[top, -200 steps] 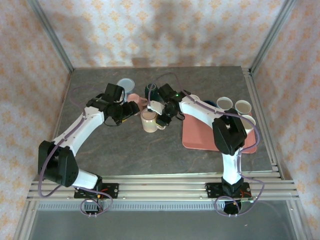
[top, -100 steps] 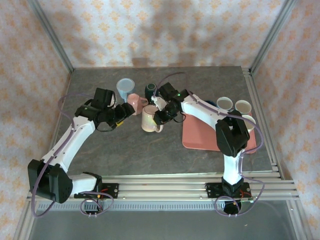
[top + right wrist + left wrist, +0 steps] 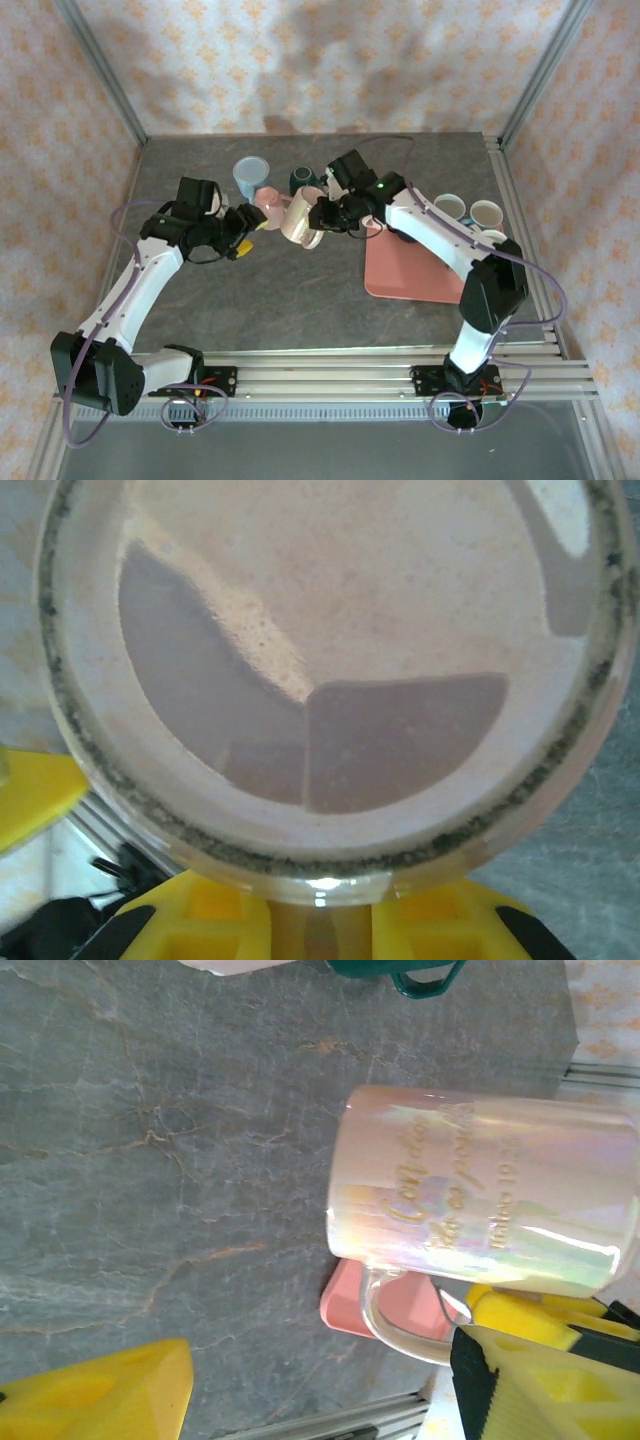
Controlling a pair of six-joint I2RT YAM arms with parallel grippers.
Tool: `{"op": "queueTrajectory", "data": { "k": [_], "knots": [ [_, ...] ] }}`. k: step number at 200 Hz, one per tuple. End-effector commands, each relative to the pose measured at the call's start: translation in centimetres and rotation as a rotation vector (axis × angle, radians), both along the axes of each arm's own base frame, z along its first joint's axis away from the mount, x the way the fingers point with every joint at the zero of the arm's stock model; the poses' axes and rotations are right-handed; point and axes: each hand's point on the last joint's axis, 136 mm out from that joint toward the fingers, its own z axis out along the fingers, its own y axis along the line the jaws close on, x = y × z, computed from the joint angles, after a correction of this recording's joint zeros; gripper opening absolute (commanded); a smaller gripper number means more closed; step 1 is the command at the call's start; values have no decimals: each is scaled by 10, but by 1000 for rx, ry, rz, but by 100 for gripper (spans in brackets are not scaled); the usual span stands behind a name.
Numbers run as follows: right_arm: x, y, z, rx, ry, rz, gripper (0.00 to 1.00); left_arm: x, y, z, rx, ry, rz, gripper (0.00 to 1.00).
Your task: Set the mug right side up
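Mug [image 3: 297,218]: leaning tilted over the table [image 3: 250,300], just beside a pink mug [image 3: 268,203]; whether it is touching the table, I cannot tell.
Handle [image 3: 400,1325]: sitting between yellow fingers [image 3: 215,915].
Right gripper [image 3: 325,216]: clamping the handle from the mug's right, with the mug's base facing its camera.
Left gripper [image 3: 246,236]: hanging with jaws apart just left of the mug, gripping nothing.
Tray [image 3: 400,278]: lying farther right.

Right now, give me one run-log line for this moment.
mug: tilted, not upright | right gripper: shut on its handle | left gripper: open, apart from mug
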Motion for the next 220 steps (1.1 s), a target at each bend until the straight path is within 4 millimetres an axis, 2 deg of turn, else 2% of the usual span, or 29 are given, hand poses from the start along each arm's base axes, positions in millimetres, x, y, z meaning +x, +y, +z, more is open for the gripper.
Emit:
{"op": "queueTrajectory", "data": {
  "k": [1,32,58,76,97,143,162,220],
  "knots": [
    [9,8,89,246,-100,-143,0,2,-8,16,-124,-20,47,69],
    [10,7,131,438,-108,-244,0,12,-20,46,-312,-89,109,69],
    [11,0,163,582,-133,-324,0,15,-16,78,-395,-177,179,70],
    [9,-4,177,666,-128,-365,0,15,-13,97,-465,-217,235,70],
    [6,-8,188,732,-119,-386,0,18,-21,116,-604,-233,267,68],
    [-2,-20,202,810,-122,-429,0,11,-61,132,-602,-194,175,66],
    [-4,-23,204,816,-121,-432,0,10,-75,136,-606,-180,150,63],
    [-13,-29,216,861,-124,-429,0,12,-94,138,-643,-187,162,54]
  ]
}}
